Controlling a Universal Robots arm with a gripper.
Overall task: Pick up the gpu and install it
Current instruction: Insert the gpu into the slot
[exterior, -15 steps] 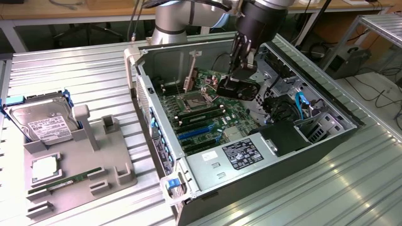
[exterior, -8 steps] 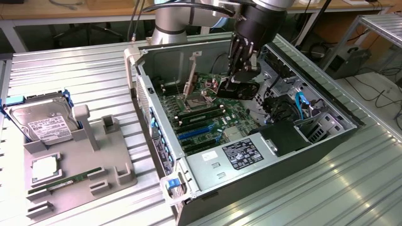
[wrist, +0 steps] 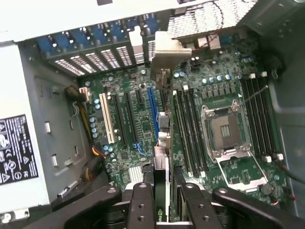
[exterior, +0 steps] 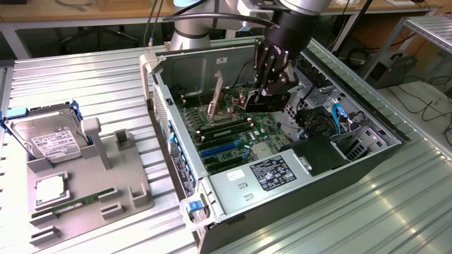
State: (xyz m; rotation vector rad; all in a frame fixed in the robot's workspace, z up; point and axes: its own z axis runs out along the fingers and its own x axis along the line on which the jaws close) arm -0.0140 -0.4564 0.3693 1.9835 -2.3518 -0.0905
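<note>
One black two-finger gripper [wrist: 163,193] is gripping, half closed, the thin dark silver-bracketed gpu [wrist: 162,164] edge-on over the green motherboard [wrist: 136,119].

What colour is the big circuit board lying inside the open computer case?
Green, crossed by dark slots. The circuit board shows best in the wrist view.

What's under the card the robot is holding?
Under the gpu, held in the end effector, lies the green motherboard, with a blue slot showing beside the card. What sits right below the card's edge is covered.
</note>
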